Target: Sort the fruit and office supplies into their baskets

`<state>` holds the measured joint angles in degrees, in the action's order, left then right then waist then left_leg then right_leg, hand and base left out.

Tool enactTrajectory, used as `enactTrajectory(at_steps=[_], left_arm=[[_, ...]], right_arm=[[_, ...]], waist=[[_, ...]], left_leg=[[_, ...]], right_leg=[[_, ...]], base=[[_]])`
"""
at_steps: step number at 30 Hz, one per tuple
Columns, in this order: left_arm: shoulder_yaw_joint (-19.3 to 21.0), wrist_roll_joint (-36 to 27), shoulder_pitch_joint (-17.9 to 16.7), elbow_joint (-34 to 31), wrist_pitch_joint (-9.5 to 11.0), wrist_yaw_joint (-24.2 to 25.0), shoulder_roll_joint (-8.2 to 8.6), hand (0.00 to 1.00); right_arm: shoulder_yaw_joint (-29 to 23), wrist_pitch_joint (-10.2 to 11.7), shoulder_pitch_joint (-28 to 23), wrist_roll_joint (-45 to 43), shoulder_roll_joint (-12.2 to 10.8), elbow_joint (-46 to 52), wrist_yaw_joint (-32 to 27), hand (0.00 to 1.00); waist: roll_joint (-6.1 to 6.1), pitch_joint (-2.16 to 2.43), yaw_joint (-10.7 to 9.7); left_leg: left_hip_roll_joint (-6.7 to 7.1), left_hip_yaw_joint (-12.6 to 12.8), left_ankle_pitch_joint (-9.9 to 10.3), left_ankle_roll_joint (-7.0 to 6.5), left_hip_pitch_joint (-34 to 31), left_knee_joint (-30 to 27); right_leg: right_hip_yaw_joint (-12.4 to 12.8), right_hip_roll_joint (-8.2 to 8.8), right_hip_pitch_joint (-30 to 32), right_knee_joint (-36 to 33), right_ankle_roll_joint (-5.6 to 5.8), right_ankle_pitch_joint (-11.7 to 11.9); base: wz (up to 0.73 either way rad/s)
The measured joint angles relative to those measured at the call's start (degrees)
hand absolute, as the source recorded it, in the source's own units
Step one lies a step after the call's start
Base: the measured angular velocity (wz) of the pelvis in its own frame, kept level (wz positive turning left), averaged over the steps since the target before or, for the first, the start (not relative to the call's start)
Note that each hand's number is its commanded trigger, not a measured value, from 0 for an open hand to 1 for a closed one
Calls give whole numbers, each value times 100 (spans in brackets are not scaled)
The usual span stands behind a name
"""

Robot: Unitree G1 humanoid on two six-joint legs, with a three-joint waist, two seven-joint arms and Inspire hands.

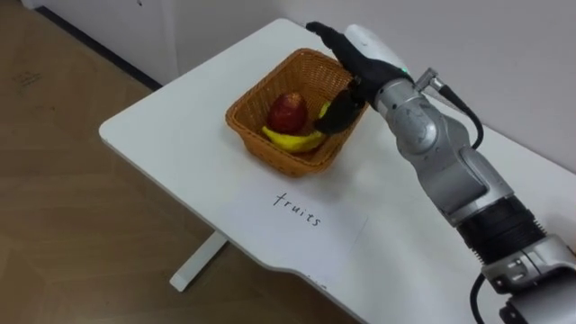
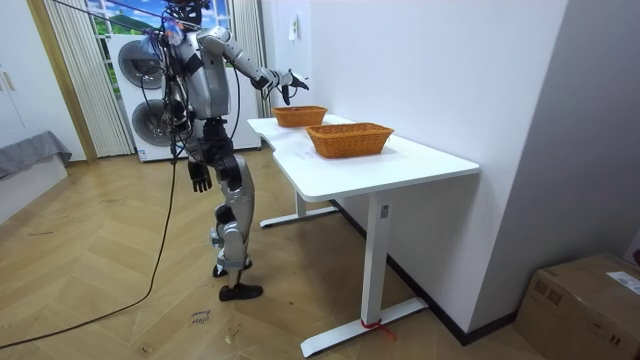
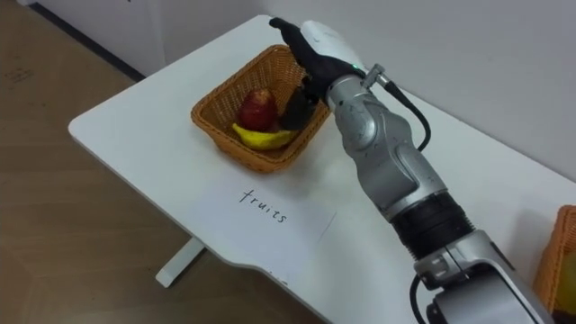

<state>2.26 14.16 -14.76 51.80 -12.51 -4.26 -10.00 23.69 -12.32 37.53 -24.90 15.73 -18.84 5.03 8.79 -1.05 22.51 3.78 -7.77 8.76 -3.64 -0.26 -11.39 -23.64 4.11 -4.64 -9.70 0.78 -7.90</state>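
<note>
The right hand (image 1: 364,56) is over the far rim of the wicker basket (image 1: 256,142) on the white table (image 1: 171,126). Its fingers (image 1: 322,34) are spread and almost straight, and the dark thumb points down into the basket and holds nothing. A red apple (image 1: 287,112) and a yellow banana (image 1: 292,139) lie inside, touching each other. A sheet of paper (image 1: 301,220) with handwriting lies just in front. The right eye view also shows, at its right edge, a second basket (image 3: 560,261). In the room view the robot stands at the table's long side, and the left hand (image 2: 200,178) hangs by its hip.
</note>
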Motion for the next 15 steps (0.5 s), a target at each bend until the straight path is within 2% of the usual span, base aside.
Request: enactTrajectory(at_steps=[10, 15], left_arm=[[23, 12, 13, -19, -1, -60, 0, 0], [112, -3, 26, -9, -8, -82, -3, 0]], right_arm=[[-55, 37, 0, -15, 2, 51, -3, 0], [-287, 61, 1, 41, 62, 490, -10, 0]], waist=[[-11, 3, -47], [-50, 33, -194]], left_leg=[[4, -5, 7, 3, -7, -29], [5, -8, 5, 2, 0, -34]], right_leg=[[10, 2, -11, -3, 0, 0], [18, 2, -18, -4, 0, 0]], base=[[0], [0]])
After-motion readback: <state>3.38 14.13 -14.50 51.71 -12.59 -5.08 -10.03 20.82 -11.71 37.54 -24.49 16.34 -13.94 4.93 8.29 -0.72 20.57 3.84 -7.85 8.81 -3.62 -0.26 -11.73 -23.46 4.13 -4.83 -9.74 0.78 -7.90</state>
